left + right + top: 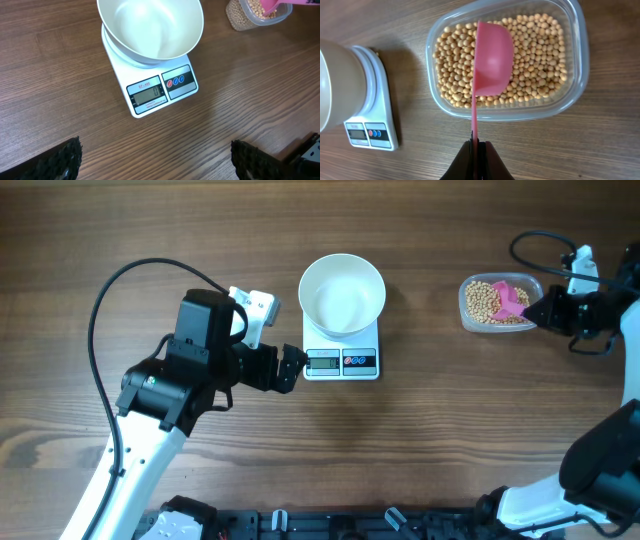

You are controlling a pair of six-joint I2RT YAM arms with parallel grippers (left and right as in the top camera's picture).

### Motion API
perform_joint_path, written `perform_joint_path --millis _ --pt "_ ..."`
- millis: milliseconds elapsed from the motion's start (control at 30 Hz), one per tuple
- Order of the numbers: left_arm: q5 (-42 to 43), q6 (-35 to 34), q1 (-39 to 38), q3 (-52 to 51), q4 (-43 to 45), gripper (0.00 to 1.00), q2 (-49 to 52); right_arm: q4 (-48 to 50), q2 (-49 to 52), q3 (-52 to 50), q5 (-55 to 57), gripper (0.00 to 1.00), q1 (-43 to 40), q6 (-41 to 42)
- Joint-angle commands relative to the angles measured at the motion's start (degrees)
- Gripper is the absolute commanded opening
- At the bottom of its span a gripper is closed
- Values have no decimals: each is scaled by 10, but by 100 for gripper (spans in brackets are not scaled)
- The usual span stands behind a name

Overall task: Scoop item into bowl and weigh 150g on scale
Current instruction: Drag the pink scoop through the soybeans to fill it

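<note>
The white bowl stands empty on the small white scale at the middle of the table. The beige beans fill a clear plastic tub at the right. My right gripper is shut on the thin handle of a pink scoop. The scoop's empty cup lies over the beans in the tub's middle. My left gripper is open wide with bare table between its fingertips. It sits just left of the scale's display.
The tub's rim stands a hand's width to the right of the scale and bowl. A black cable loops over the table behind the left arm. Bare wood runs along the front.
</note>
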Motion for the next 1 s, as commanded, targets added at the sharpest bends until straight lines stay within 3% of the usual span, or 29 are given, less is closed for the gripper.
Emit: perform_joint_path --millis 0,567,967 --pt "5 -3 4 0 0 100 -3 -4 29 -9 -56 5 -19 20" --pt "5 -3 4 0 0 100 -3 -17 58 -9 -140 4 -39 23" --pt "5 -3 4 0 0 100 -3 -20 67 -10 -140 4 -83 26"
